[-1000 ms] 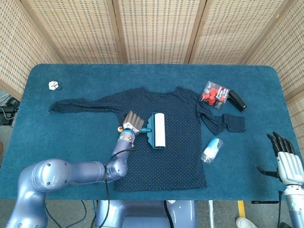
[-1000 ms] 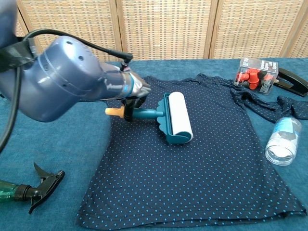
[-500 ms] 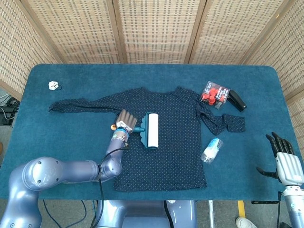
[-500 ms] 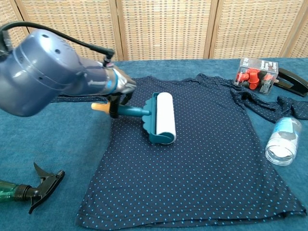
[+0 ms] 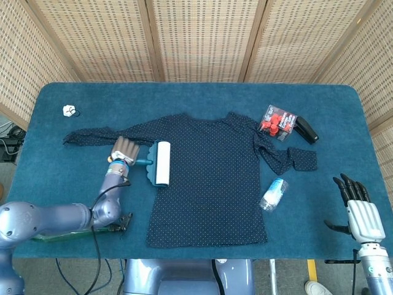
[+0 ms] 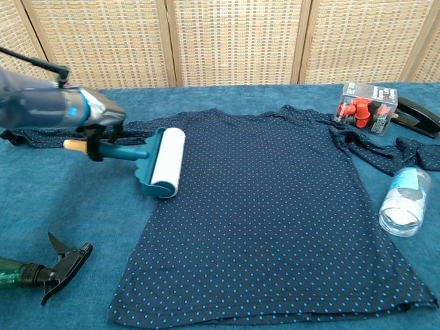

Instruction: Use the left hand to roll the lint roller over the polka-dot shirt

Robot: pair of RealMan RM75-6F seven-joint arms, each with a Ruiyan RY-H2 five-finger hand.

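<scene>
The dark polka-dot shirt [image 5: 209, 178] [image 6: 275, 206] lies flat in the middle of the blue table, sleeves spread out. My left hand [image 5: 122, 151] [image 6: 96, 124] grips the teal handle of the lint roller [image 5: 158, 162] [image 6: 157, 162]. The roller's white drum rests at the shirt's left edge, below the armpit. My right hand [image 5: 358, 209] hovers over the table's front right corner with its fingers apart and nothing in them; the chest view does not show it.
A clear plastic bottle [image 5: 273, 194] [image 6: 403, 201] lies right of the shirt. A pack of red items [image 5: 277, 121] [image 6: 365, 106] and a black stapler [image 5: 306, 130] [image 6: 417, 115] sit at back right. A green spray bottle [image 6: 34, 269] lies at front left. A small white object [image 5: 70, 110] sits far left.
My left hand has drawn the lint roller leftward across the shirt, from its middle to its left edge. The right hand has moved slightly left.
</scene>
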